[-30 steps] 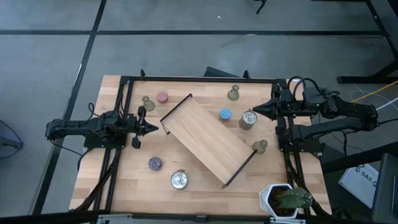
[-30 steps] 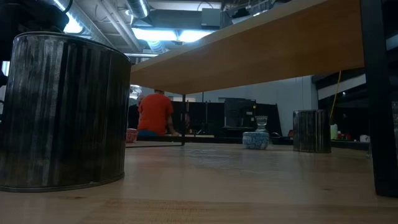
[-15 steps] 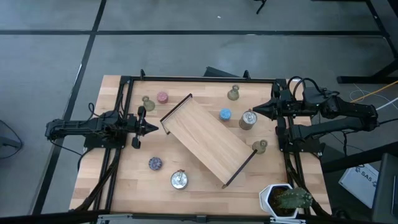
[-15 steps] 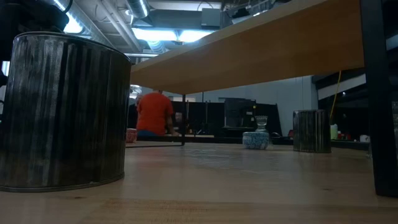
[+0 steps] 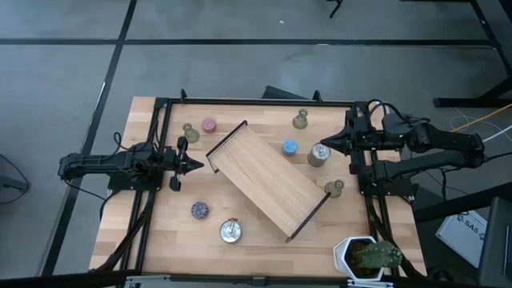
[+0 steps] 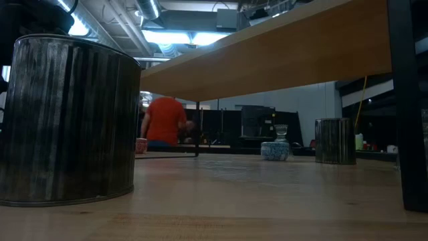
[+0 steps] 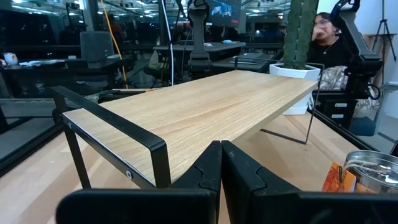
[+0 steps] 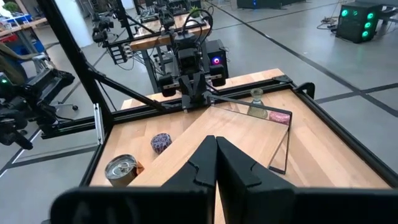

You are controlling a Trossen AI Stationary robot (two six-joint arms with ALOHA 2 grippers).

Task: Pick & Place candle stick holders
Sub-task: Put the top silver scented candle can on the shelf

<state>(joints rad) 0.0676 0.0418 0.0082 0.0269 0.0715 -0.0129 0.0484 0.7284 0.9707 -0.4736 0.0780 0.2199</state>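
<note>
Silver holder [image 5: 318, 154] sits just beside the right gripper [image 5: 324, 143], jaws clenched and empty; it should open wide and centre before descending.

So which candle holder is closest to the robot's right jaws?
The shiny silver holder beside the blue one. It sits right at the tip of the right gripper; the other silver holder is far off, near the table's front edge.
</note>
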